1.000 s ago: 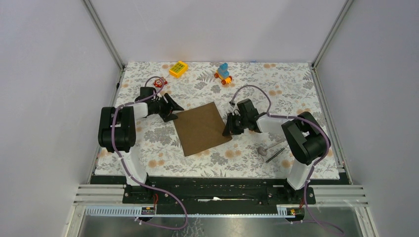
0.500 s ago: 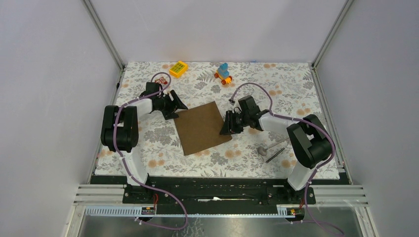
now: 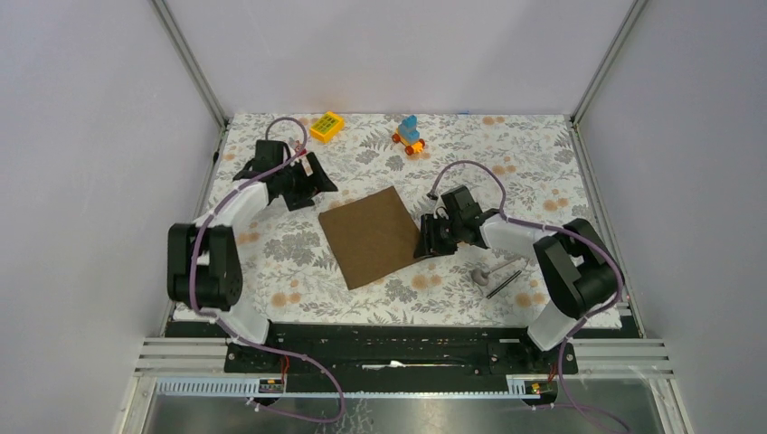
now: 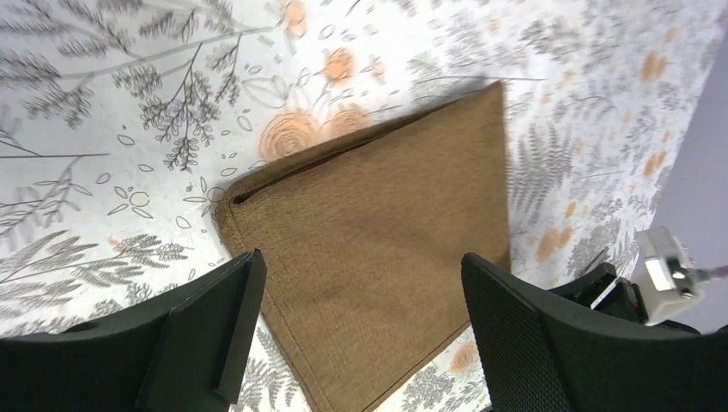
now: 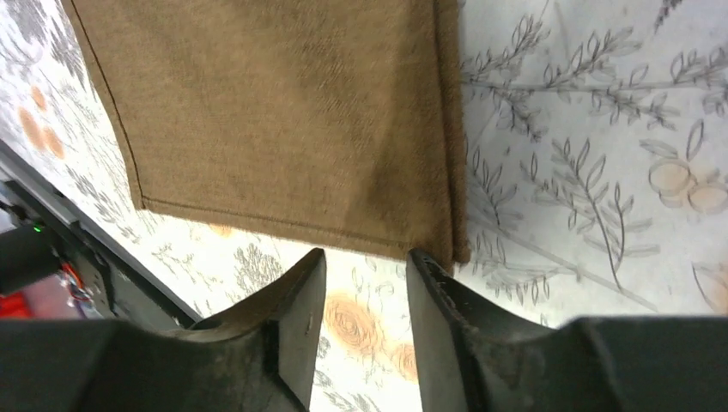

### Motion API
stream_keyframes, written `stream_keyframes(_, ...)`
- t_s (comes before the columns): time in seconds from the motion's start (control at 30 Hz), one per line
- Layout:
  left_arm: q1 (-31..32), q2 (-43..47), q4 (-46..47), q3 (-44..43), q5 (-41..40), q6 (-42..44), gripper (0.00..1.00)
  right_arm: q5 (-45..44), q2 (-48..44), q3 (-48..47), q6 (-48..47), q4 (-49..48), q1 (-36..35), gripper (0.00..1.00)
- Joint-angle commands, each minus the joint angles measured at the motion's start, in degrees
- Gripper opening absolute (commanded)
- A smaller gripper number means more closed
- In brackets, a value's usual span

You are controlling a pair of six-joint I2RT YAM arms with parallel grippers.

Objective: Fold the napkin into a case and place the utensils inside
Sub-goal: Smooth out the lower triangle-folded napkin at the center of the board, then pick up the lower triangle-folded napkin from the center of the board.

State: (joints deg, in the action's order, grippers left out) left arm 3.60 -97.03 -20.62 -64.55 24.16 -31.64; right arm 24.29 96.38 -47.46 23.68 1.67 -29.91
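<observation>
Spoon and dark stick utensil lie side by side on the tablecloth, apart from the folded brown napkin. Right gripper: fingers narrowly parted, empty, just beside the napkin's near-right corner. Left gripper: fingers spread wide, empty, above its far-left corner.

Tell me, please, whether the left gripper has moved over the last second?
Yes. The left gripper has risen, staying above the napkin's far-left corner.
</observation>
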Motion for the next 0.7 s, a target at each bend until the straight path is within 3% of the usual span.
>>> stream_keyframes(0.0,0.14,10.44,-2.14,0.65,-4.54,4.01,0.9,-9.21,-7.26,-4.06,-5.04,11.19,-4.35,0.52)
stream_keyframes(0.13,-0.08,15.88,-2.59,3.62,-7.8,5.24,0.91,-10.55,-7.68,-9.69,-6.07,14.66,-10.62,0.63)
stream_keyframes(0.5,-1.99,23.39,-2.01,8.12,-14.56,8.0,0.92,-15.91,5.02,-22.97,-0.3,15.09,-24.02,0.69)
stream_keyframes(0.67,-5.25,27.02,-3.03,9.62,-23.79,4.28,0.92,-23.79,12.56,-33.02,3.14,23.28,-31.09,0.83)
